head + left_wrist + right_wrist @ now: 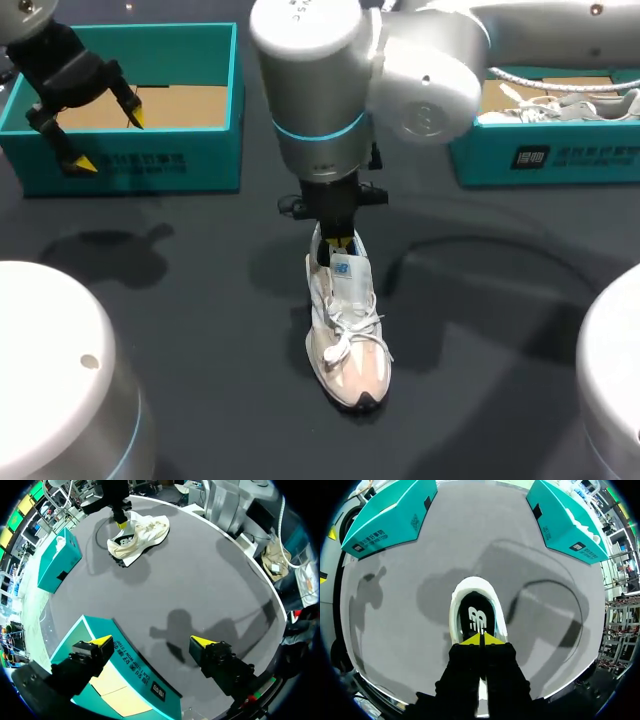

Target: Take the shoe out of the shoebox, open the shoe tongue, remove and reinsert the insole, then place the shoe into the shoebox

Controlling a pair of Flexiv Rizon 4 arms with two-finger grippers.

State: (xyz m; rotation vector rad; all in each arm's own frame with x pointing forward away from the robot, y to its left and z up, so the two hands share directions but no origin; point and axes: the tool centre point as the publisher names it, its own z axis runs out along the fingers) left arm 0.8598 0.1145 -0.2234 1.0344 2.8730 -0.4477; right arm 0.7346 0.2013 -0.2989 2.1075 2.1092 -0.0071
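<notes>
The shoe (pixel 345 335) stands upright in the middle of the table (pixel 200 300), and the right jaws sit pinched together at its opening, by the tongue. The left jaws hang wide over the left box (pixel 130 165).

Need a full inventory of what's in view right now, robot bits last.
shoe: 1, white-cream with pinkish toe, table centre, toe pointing away from the boxes.
left shoebox: 1, teal, far left, no shoe inside, cardboard floor showing.
right shoebox: 1, teal, far right.
boxed shoes: count unclear, white, inside right shoebox.
table: 1, dark grey.
left tool: 1, black, yellow tips, open, above left shoebox.
right tool: 1, same colours, shut on shoe's tongue.
</notes>
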